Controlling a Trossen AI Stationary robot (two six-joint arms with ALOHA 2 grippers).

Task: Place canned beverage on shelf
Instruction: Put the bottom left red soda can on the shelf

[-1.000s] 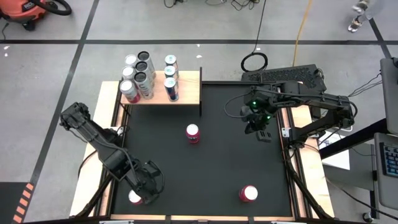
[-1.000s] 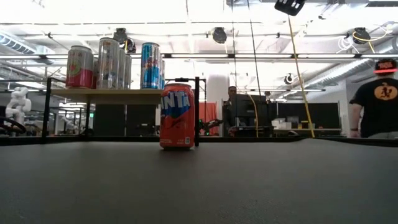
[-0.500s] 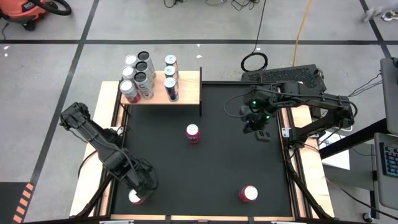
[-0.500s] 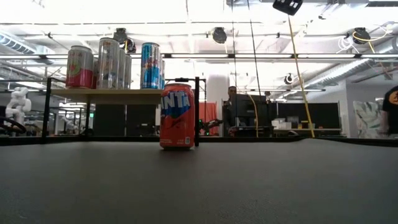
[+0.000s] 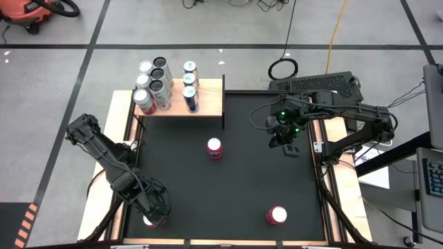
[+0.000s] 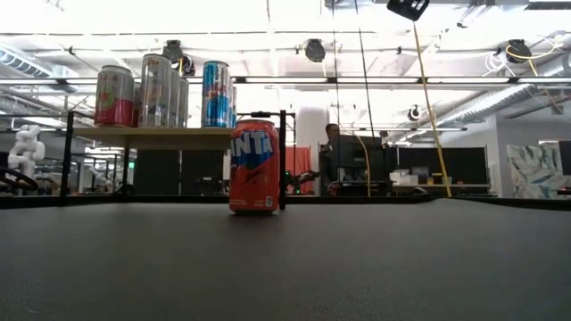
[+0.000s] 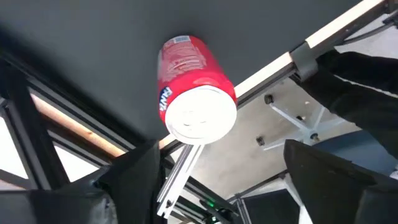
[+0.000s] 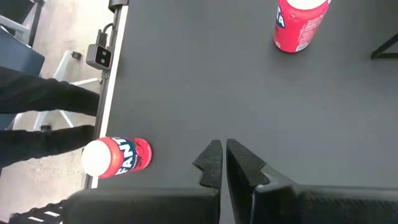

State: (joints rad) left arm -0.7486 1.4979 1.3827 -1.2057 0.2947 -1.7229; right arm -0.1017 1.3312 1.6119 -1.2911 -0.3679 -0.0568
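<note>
A: Where is the left claw (image 5: pixel 154 209)?

B: Jaws apart, above the red can (image 5: pixel 149 220) at the table's (image 5: pixel 249 173) near left corner, well away from the shelf (image 5: pixel 208 102). I would straddle the can squarely, then close; the table edge rail sits close beside it.

A: And rightward?

B: Shelf cans (image 5: pixel 154 86) crowd the shelf's left; its right end is bare. A middle can (image 5: pixel 214 147) stands just before the shelf. The right claw (image 5: pixel 285 143), pressed together, waits right of it; another can (image 5: pixel 276 215) stands near the front.
</note>
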